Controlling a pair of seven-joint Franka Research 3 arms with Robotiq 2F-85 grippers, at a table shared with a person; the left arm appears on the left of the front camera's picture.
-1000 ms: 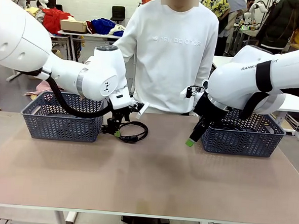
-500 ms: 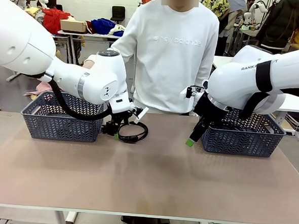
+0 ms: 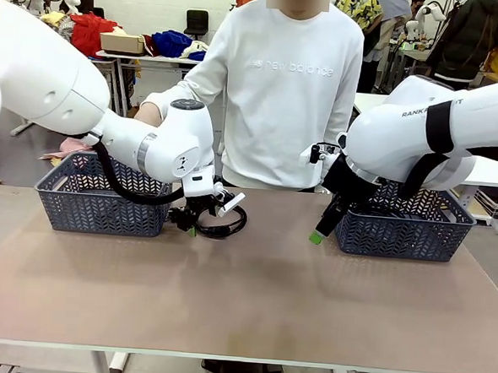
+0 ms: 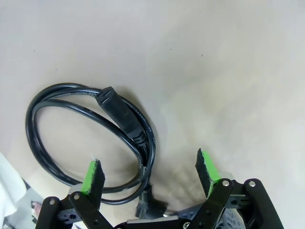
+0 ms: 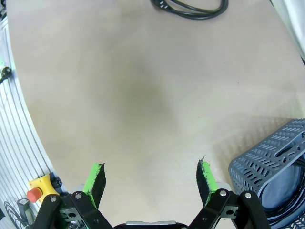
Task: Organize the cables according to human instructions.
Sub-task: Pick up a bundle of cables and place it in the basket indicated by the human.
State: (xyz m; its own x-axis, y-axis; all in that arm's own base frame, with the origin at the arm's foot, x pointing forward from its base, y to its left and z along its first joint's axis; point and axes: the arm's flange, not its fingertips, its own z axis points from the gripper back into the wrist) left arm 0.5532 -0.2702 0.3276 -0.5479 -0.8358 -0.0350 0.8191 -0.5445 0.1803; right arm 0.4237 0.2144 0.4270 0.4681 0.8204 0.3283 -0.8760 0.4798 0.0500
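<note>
Black coiled cable (plug across loop)

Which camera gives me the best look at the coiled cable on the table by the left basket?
The left wrist view: the cable lies whole beneath the open left gripper, both plugs visible. In the front view that gripper's arm hides part of the coil. The right wrist view catches just a cropped edge of it at the top.

Near and middle table: bare, open passage. Far left: left basket, left gripper low over coiled cable. Far right: right basket, right gripper beside it. Far centre: person against edge.
</note>
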